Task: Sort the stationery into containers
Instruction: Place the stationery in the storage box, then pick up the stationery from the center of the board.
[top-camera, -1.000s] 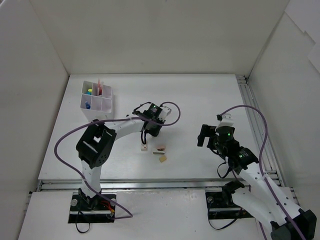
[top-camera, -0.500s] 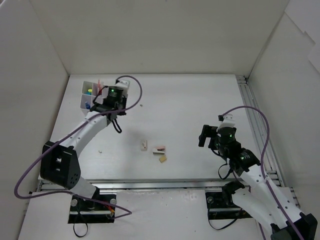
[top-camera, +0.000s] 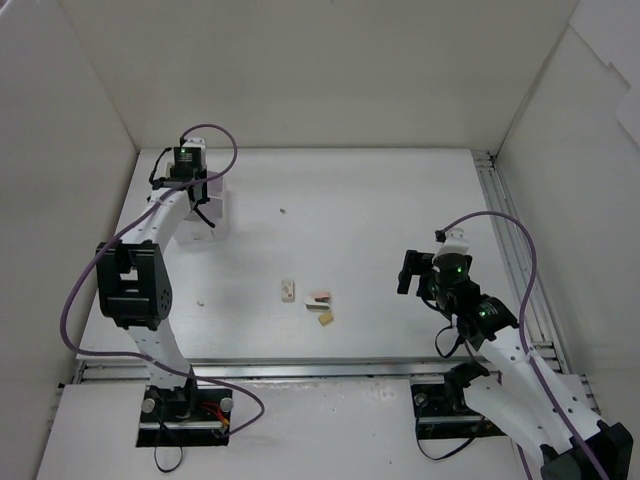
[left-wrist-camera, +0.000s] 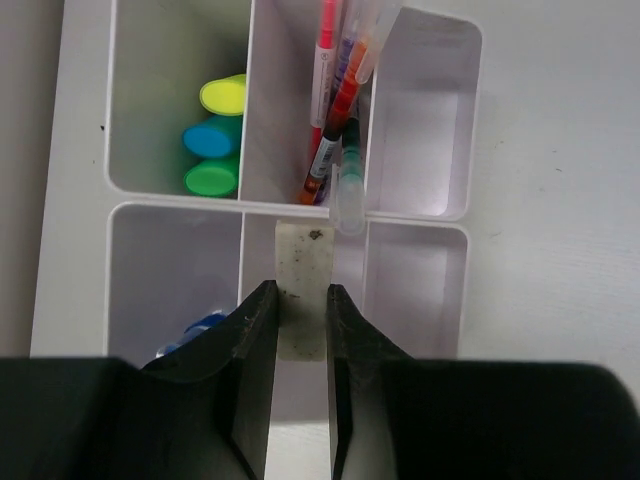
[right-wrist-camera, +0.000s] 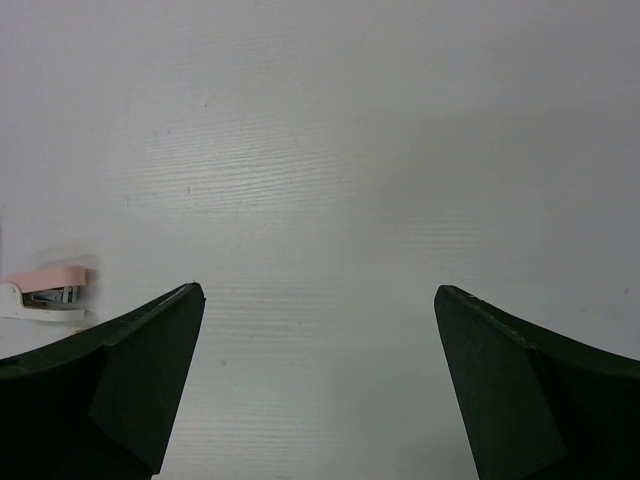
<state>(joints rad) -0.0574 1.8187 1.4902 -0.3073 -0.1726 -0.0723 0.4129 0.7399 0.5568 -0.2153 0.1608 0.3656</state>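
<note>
- The left gripper (left-wrist-camera: 299, 292) is seen pinched on a white eraser (left-wrist-camera: 304, 255), a flat rectangular block with dark smudges on its face. It is clamped by its long sides between two smooth black fingers (left-wrist-camera: 256, 340).
- The eraser is held above the white box (left-wrist-camera: 415, 217), with its far end over the cross wall between the middle compartments. The near middle compartment lies beneath it.
- The box is formed of thin, glossy walls with rounded corners, set as a grid of square compartments. It is placed at the far left of the table (top-camera: 400, 200).
- Three stubby highlighters are stood on end in one far compartment: a yellow highlighter (left-wrist-camera: 223, 95), a blue highlighter (left-wrist-camera: 210, 138) and a green highlighter (left-wrist-camera: 212, 178).
- Thin pens (left-wrist-camera: 325, 60), red and dark, are leaned in the neighbouring middle compartment.
- A blue-capped item (left-wrist-camera: 195, 328) is partly seen in the near left compartment.
- The right gripper (right-wrist-camera: 315, 291) is held with its jaws spread wide over bare table, nothing between them.
- On the matte, faintly lined tabletop, three small things are found near the middle: a second white eraser (top-camera: 288, 290), a pink stapler (top-camera: 319, 297) and a beige eraser (top-camera: 325, 317).
</note>
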